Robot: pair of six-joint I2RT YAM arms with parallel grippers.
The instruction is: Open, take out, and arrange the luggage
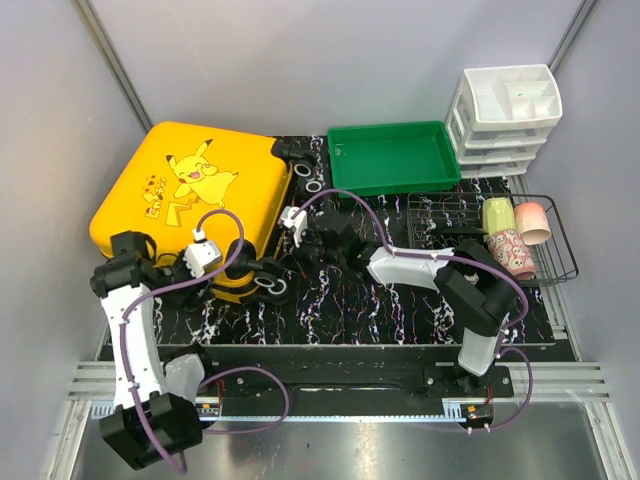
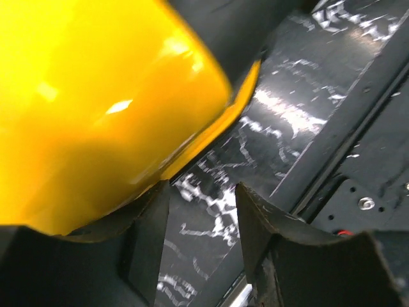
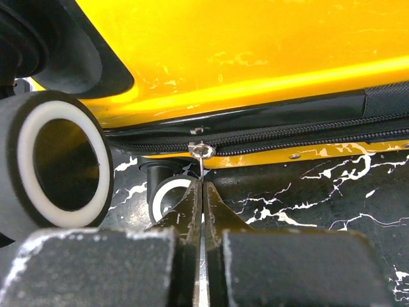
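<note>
The luggage is a bright yellow hard-shell suitcase with a Pikachu print. It lies flat and closed at the back left of the table. My left gripper is at its near edge. In the left wrist view the gripper is open and empty, with its left finger against the yellow shell. My right gripper is at the suitcase's right side. In the right wrist view it is shut on the metal zipper pull of the partly open black zip, beside a black-and-white wheel.
A green plastic tray stands behind the right arm. A white drawer unit is at the back right. A black wire basket at the right holds a green cup, a pink cup and a patterned cup.
</note>
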